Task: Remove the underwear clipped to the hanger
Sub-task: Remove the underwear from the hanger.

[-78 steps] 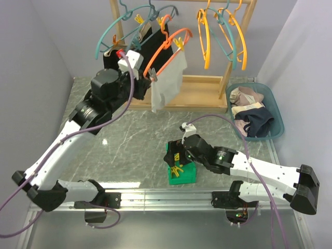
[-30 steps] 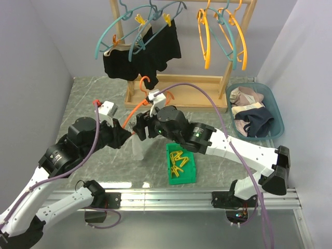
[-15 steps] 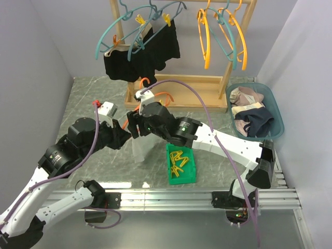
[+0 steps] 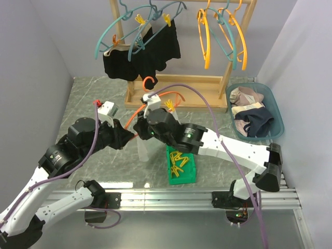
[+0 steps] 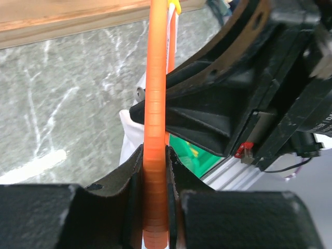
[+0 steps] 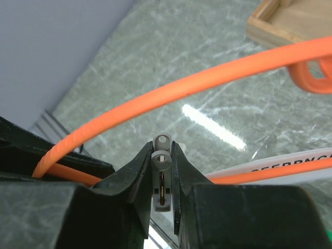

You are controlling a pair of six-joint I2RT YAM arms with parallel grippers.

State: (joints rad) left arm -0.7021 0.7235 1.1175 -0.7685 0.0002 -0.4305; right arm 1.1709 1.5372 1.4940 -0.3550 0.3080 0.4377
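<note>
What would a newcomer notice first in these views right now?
The bright orange plastic hanger held over mid-table, clamped in the left gripper, with the white-grey cloth underwear dangling below it. Next, the right gripper pinching a small grey clothes peg close by that hanger's arc. Behind them, black cloth underwear hangs at the wooden rack.

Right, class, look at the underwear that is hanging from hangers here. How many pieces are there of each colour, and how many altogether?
Black underwear: 2
White underwear: 1, on the orange hanger gripped by the left claw, while the right claw pinches a grey peg
Total: 3
</note>
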